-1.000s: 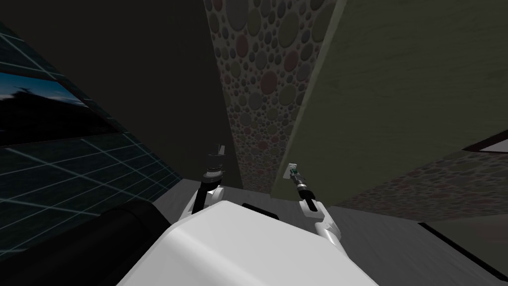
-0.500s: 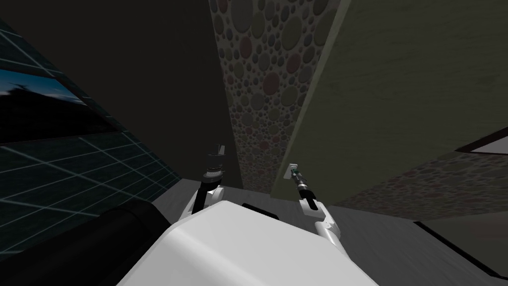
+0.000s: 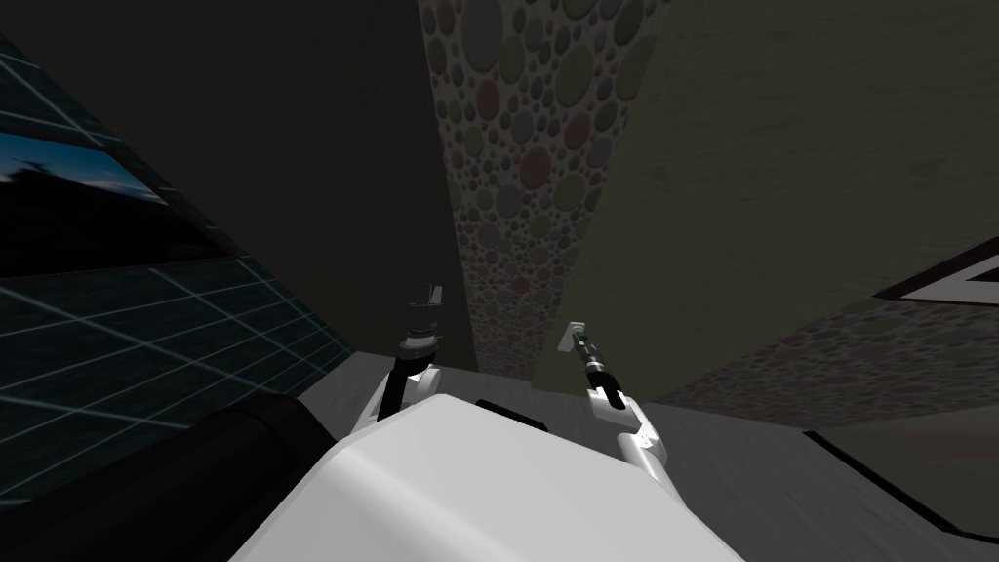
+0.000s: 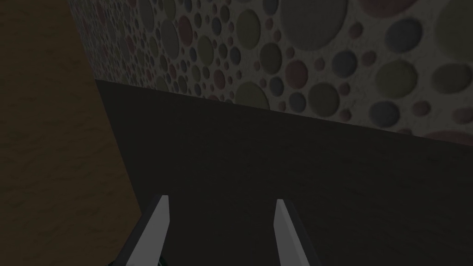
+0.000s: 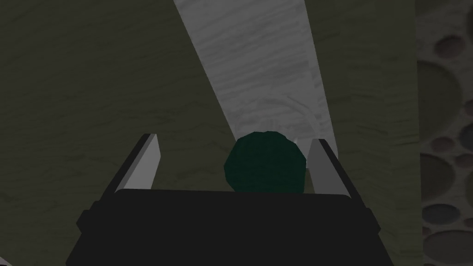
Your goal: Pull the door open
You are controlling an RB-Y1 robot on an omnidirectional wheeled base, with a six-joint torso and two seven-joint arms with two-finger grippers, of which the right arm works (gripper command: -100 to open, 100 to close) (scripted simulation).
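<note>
The olive-green door (image 3: 780,195) fills the right of the head view. Near its edge sits a white plate (image 3: 571,337) carrying a dark green knob (image 3: 582,339). My right gripper (image 3: 578,333) is at that knob. In the right wrist view the knob (image 5: 265,161) lies between the open fingers of the right gripper (image 5: 234,138), close against one finger and with a gap to the other, and the white plate (image 5: 263,69) runs up the door (image 5: 92,69) behind it. My left gripper (image 3: 435,290) is raised in front of a dark panel (image 4: 300,184), its fingers open and empty (image 4: 221,198).
A wall with coloured spots (image 3: 517,176) shows between the dark panel (image 3: 293,146) and the door's edge. A gridded dark wall (image 3: 146,332) stands at the left. A framed picture (image 3: 951,283) hangs at the far right, above a dark grey floor (image 3: 780,478).
The whole head view has shifted a little: the framed picture at the right has crept leftward. My right gripper stays at the knob and the left arm has not moved.
</note>
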